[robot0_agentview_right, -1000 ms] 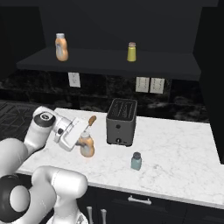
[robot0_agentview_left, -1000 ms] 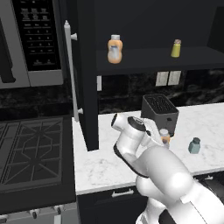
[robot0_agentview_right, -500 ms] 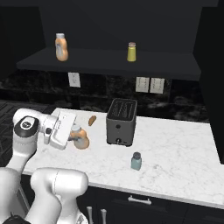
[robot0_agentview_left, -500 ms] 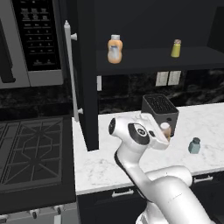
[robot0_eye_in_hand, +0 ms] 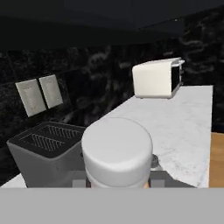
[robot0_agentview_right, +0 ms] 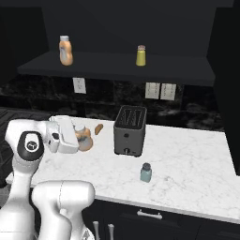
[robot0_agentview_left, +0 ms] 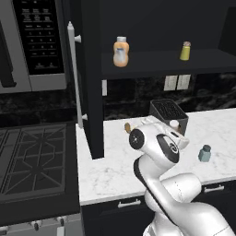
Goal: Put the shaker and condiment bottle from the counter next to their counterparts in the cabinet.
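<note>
My gripper (robot0_agentview_right: 80, 139) is shut on the condiment bottle (robot0_agentview_right: 84, 138), an orange bottle held just above the counter (robot0_agentview_right: 187, 157) left of the toaster. Its white cap (robot0_eye_in_hand: 117, 151) looms large in the hand view and peeks out beside my wrist (robot0_agentview_left: 174, 123). The small blue-grey shaker (robot0_agentview_right: 146, 172) (robot0_agentview_left: 204, 153) stands alone on the counter in front of the toaster. On the cabinet shelf (robot0_agentview_right: 117, 65) stand the counterparts: an orange bottle (robot0_agentview_right: 65, 50) (robot0_agentview_left: 120, 52) and a yellow-green shaker (robot0_agentview_right: 141, 56) (robot0_agentview_left: 185, 51).
A black toaster (robot0_agentview_right: 130, 131) (robot0_agentview_left: 168, 113) (robot0_eye_in_hand: 41, 148) sits at the back of the counter, a small brown item (robot0_agentview_right: 98, 129) beside it. The open cabinet door (robot0_agentview_left: 90, 78) with its silver handle (robot0_agentview_left: 73, 73) hangs left of the shelf. The stove (robot0_agentview_left: 32, 156) lies left.
The arm has risen and drawn back a little to the left in the right base view, carrying the orange bottle up off the counter. The shaker has not moved.
</note>
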Motion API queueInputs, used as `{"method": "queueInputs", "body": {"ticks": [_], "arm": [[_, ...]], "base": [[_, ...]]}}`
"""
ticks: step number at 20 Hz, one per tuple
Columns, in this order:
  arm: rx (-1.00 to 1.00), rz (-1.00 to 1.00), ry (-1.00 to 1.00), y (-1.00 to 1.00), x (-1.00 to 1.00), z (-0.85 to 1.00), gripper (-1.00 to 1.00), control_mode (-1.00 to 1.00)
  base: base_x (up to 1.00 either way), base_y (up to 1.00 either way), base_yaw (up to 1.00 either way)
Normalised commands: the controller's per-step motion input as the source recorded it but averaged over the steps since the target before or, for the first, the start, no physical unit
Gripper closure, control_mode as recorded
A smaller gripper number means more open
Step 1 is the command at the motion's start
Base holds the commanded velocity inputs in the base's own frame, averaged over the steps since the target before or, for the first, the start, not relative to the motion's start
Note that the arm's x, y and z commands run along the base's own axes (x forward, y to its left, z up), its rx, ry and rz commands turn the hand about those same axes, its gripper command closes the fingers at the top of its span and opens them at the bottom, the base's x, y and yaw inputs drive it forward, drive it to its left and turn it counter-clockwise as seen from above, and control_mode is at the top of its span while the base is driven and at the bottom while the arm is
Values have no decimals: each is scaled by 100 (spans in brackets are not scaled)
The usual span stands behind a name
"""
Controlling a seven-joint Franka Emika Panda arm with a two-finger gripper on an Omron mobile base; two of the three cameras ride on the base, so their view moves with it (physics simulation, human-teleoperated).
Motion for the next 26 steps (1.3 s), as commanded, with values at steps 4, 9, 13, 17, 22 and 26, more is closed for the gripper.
{"method": "queueInputs", "body": {"ticks": [4,9,13,17,22,26], "arm": [[0,42,0,0,-1,44,100,-100],[-1,42,0,7,-21,51,100,-100],[-6,36,-2,10,-43,60,100,-100],[-8,35,-4,7,-48,61,100,-100],[-11,35,-6,7,-57,55,100,-100],[-13,34,-7,6,-54,53,100,-100]], "base": [[0,0,0],[0,0,0],[0,0,0],[0,0,0],[0,0,0],[0,0,0]]}}
